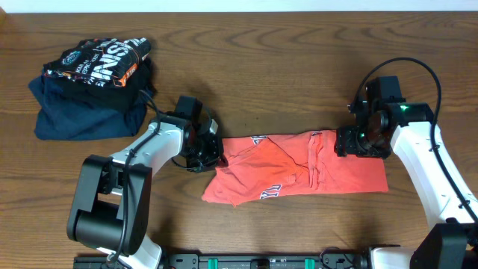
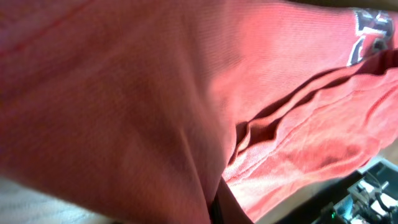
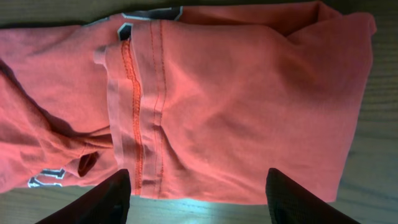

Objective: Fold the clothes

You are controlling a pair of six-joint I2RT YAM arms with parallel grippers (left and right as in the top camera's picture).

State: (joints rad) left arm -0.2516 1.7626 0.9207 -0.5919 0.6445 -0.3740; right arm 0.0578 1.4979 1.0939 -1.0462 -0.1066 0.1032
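- The red T-shirt (image 1: pixel 299 170) lies folded into a long strip on the counter (image 1: pixel 284 60), between both arms.
- Left tool (image 1: pixel 210 155): pinching the T-shirt's left edge.
- Right tool (image 3: pixel 198 179): fingers spread over the T-shirt's right end.

I can't read a full word anywhere. The coral-red T-shirt (image 1: pixel 299 168) carries white-and-dark block lettering (image 3: pixel 149 14), but it is folded over so only bits of letters show. The black shirt (image 1: pixel 97 63), far left of the T-shirt, bears white block print, too small to make out.
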